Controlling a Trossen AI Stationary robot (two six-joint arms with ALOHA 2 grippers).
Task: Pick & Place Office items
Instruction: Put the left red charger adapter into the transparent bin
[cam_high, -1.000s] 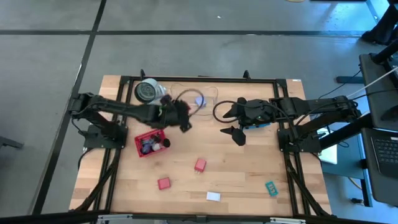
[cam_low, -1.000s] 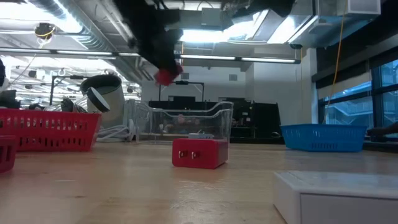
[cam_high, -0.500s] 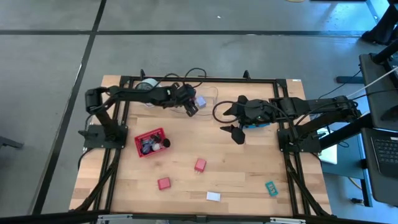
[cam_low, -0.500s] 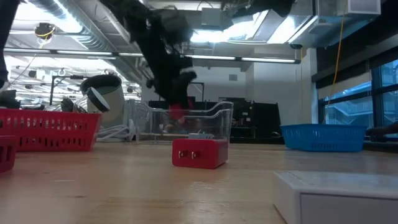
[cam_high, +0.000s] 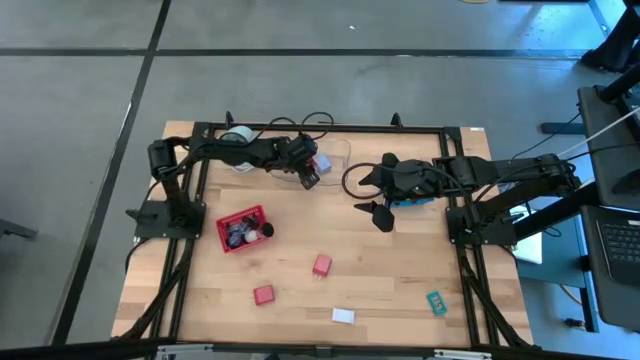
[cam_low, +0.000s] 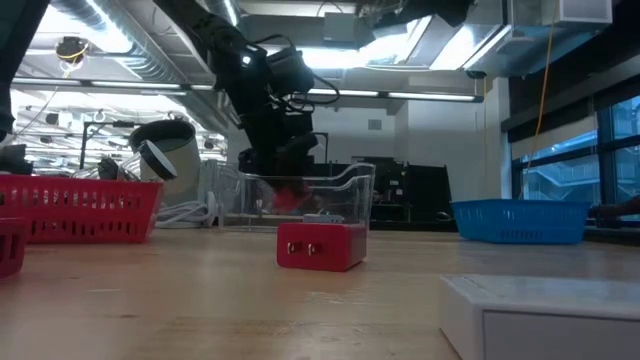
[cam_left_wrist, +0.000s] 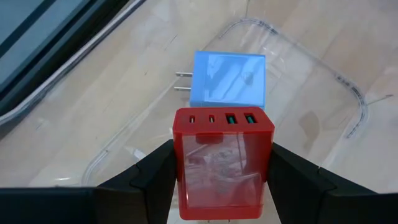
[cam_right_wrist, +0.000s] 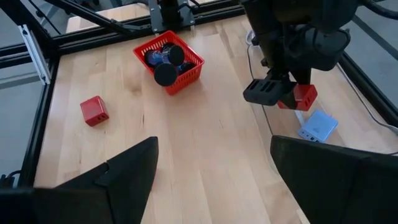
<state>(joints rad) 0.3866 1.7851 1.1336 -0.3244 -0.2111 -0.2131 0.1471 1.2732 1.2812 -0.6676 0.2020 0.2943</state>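
My left gripper is over the clear tray at the table's far middle, shut on a red block with a row of ports. A pale blue cube with two prongs lies flat on the tray floor just beyond it. In the low view the red block sits low between the tray walls. My right gripper hovers open above the table, right of centre, with nothing between its fingers. My left gripper pinches the red block by its two opposite side faces between its two fingers. The fingers slant down from the table's left. The port end points away from the wrist. Whether the block touches the tray floor I cannot tell.
A red tray with dark round pieces stands left of centre. Two red blocks, a white block and a green tag lie toward the near edge. A blue tray sits under the right arm.
My left gripper has carried the red block from near the red tray toward the table's far edge and down, tipping further downward. The block now hangs low inside the clear tray instead of high above the table. The gripper has stayed shut on it.
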